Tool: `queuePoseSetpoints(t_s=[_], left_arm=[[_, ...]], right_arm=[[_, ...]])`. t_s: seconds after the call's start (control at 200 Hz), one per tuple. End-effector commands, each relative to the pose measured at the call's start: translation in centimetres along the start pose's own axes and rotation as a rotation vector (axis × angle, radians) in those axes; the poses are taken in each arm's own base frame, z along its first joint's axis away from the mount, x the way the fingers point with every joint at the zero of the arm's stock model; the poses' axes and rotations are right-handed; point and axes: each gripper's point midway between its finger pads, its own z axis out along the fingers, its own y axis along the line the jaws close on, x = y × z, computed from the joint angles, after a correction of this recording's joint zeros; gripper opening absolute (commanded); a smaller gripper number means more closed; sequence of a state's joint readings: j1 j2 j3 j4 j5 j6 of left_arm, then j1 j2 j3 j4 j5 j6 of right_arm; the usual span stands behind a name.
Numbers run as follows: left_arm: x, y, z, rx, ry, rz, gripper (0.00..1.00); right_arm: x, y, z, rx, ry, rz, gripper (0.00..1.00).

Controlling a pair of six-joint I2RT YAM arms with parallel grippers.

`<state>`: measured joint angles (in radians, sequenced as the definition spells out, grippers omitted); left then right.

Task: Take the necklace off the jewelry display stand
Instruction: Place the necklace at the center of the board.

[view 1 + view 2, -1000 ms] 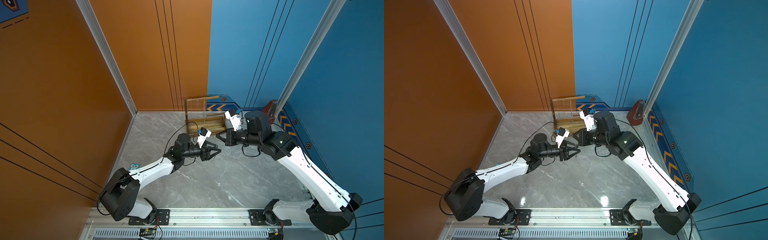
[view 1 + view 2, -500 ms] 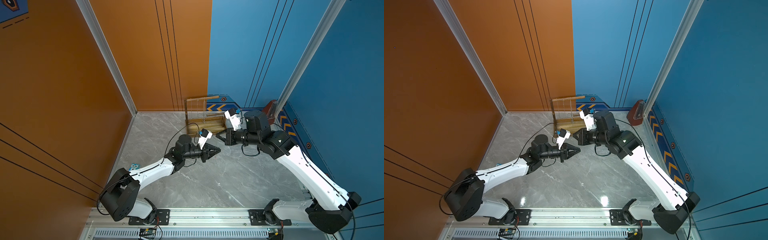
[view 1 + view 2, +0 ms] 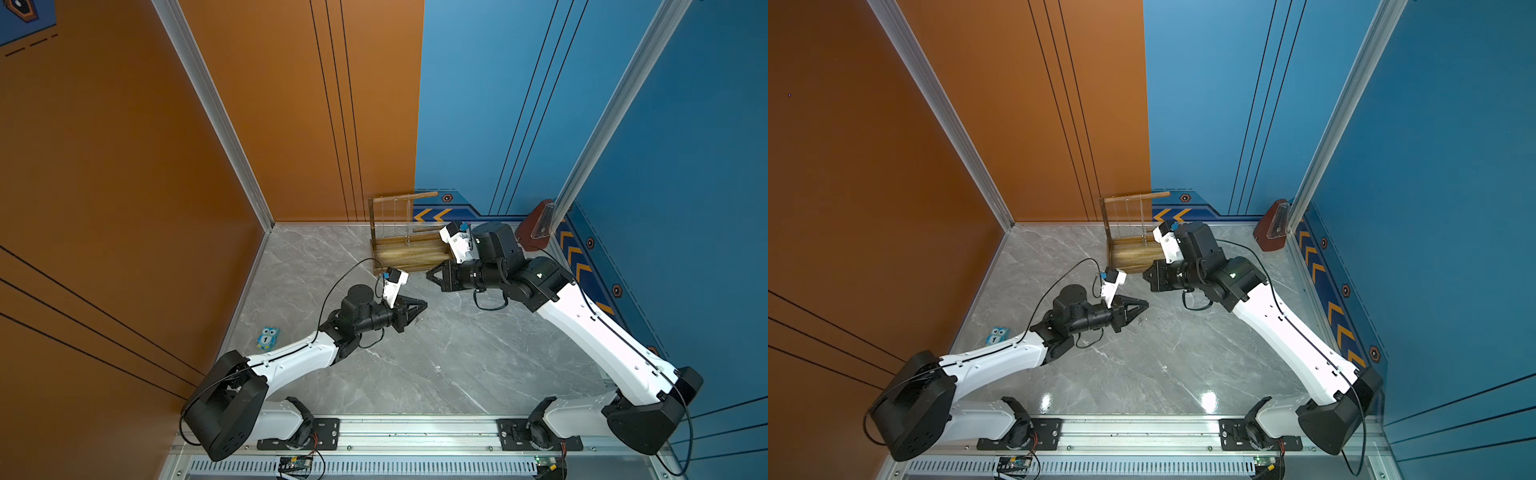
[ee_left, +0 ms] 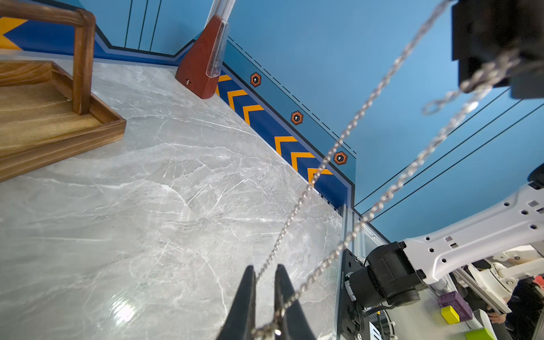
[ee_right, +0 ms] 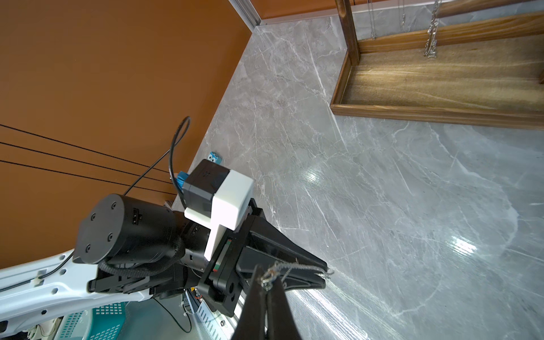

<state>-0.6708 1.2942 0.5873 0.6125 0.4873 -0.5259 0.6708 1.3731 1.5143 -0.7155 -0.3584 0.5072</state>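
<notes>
The necklace (image 4: 341, 138) is a thin silver chain, off the stand and stretched in the air between my two grippers. My left gripper (image 4: 264, 269) is shut on one end of it, with both strands running out from its jaws. The right gripper (image 5: 266, 275) pinches the other end (image 5: 294, 266) at its tips. In both top views the left gripper (image 3: 424, 306) and right gripper (image 3: 428, 275) point at each other, close together in front of the stand. The wooden jewelry display stand (image 3: 407, 253) is at the back, its tray base bare.
Other chains (image 5: 431, 38) hang from the stand's long crossbar (image 3: 405, 197). A red-brown wedge-shaped object (image 3: 536, 226) leans at the back right corner. A small owl card (image 3: 267, 336) lies by the orange wall. Orange and blue walls enclose the grey marble table (image 3: 436, 365).
The left gripper's jaws have gone from open to shut on the chain, with the arm moving a little lower. The right gripper has stayed shut and moved a little lower.
</notes>
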Motion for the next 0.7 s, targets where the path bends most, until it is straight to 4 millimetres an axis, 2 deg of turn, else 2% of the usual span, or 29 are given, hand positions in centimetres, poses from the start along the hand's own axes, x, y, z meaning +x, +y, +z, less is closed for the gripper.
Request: queuePoseSetpoints(t_s=[0.0,0.045,0.065,0.24,0.38,0.435,0.525,0.595,0.696], left_arm=[[2.1,1.9,-1.3,-0.098,0.003,-0.096,0.0],[2.6,2.3,-2.0,-0.116,-0.003,-0.119,0.0],[2.8,2.5,-2.3,-0.128,-0.009,-0.131,0.0],[5.6,3.5,-4.8,-0.184,-0.027,-0.237,0.0],[7.4,3.5,-6.8,-0.189,-0.05,-0.265,0.0],[7.9,3.5,-7.4,-0.185,-0.056,-0.262,0.16],[8.5,3.5,-8.1,-0.182,-0.06,-0.257,0.29],[9.0,3.6,-8.2,-0.18,-0.052,-0.254,0.57],[9.6,3.7,-8.4,-0.18,-0.04,-0.25,0.81]], right_arm=[[-0.3,0.4,0.6,0.002,-0.029,-0.006,0.0],[-0.3,0.2,0.9,0.006,-0.027,-0.004,0.0],[0.4,1.1,1.3,-0.01,-0.01,-0.021,0.0],[2.2,2.0,3.0,-0.018,0.029,-0.037,0.0],[3.8,2.9,4.6,-0.041,0.063,-0.041,0.0],[4.3,3.5,5.0,-0.051,0.074,-0.052,0.0],[4.9,4.5,5.7,-0.072,0.088,-0.062,0.0],[5.3,4.9,6.2,-0.076,0.102,-0.069,0.0],[5.8,5.2,6.9,-0.074,0.116,-0.075,0.0]])
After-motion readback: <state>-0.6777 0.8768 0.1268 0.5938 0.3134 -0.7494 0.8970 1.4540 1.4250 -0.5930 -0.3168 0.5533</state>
